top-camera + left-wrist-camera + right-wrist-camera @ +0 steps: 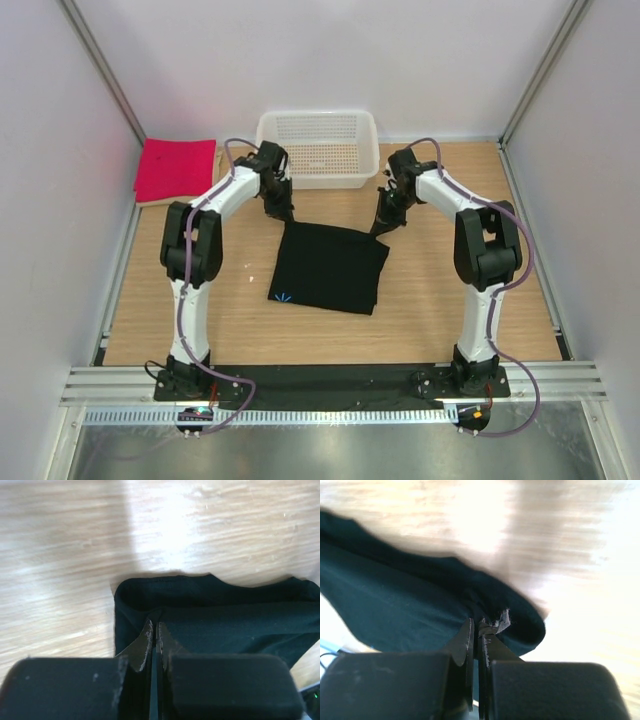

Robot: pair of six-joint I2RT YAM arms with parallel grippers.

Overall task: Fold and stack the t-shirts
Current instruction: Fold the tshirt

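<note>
A folded black t-shirt (328, 265) with a tiny blue mark (283, 297) lies mid-table. My left gripper (284, 217) is shut on its far left corner; the left wrist view shows the dark cloth (225, 620) pinched between the jaws (154, 627). My right gripper (380, 226) is shut on the far right corner, with the cloth (410, 605) bunched at the jaws (479, 627). A bright pink-red t-shirt (175, 168) lies folded at the far left on a beige one whose edge (150, 201) peeks out beneath.
A white plastic mesh basket (318, 148) stands at the back centre, just behind both grippers. White walls enclose the wooden table (450, 300) on three sides. A black strip and metal rail run along the near edge.
</note>
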